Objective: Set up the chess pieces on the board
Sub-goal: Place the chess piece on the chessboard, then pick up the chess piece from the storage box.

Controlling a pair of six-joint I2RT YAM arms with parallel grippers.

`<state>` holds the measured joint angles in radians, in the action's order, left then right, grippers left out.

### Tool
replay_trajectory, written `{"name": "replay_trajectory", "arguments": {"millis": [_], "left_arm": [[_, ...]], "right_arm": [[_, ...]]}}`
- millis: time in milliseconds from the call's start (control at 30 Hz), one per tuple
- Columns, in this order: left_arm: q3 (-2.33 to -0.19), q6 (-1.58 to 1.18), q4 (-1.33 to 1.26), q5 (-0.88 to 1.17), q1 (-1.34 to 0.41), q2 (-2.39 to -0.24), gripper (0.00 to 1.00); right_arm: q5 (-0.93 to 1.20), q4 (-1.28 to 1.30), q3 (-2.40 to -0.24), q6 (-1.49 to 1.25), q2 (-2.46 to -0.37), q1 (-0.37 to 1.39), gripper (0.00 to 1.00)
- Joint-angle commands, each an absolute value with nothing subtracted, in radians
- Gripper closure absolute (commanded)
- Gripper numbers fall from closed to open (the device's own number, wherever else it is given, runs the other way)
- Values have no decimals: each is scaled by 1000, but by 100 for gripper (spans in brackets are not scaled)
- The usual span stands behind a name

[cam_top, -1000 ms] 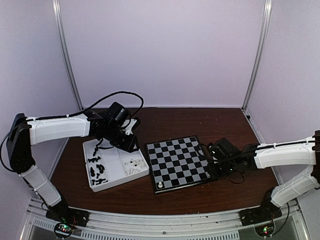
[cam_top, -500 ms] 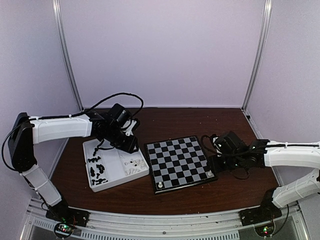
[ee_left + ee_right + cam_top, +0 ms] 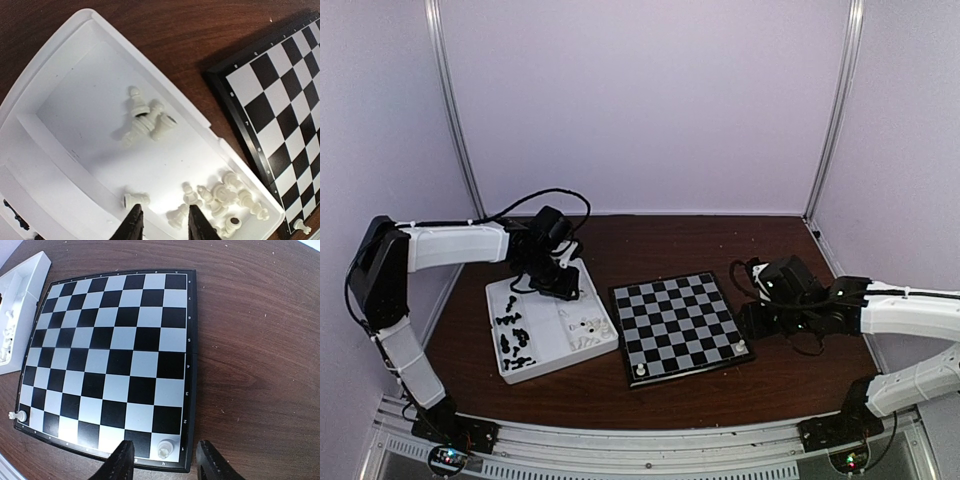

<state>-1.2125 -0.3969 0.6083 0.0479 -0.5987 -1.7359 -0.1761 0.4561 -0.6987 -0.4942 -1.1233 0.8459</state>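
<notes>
Beyond the tray divider (image 3: 55, 155), black chess pieces (image 3: 14, 217) are cut off.

A white plastic compartment tray (image 3: 548, 345) lies on the left part of a dark brown wooden table (image 3: 670, 238), turned slightly askew to the table's edges. A raised divider (image 3: 60, 165) splits it into compartments. Pale lilac walls (image 3: 640, 100) enclose the table, with a slim metal post (image 3: 450, 110) in each far corner. An aluminium rail (image 3: 650, 450) runs along the near edge.
</notes>
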Motion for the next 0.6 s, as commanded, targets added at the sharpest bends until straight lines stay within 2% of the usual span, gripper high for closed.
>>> {"name": "replay_trajectory", "arguments": {"millis": [0,100,267,567], "left_arm": [[-1265,-337,612,92,-551,-1803,69],[-1291,-322,614,109,-532,-1845,69],[-1326,-279,628,103,-528,-1891,60],[-1373,-246,627,75,-519,-1966,59]], "right_arm": [[-207,448,-727,-477,-1117,842,55],[-201,447,-742,-470,-1131,842,55],[-196,457,-753,-461,-1142,842,55],[-196,459,-762,-452,-1145,841,55]]}}
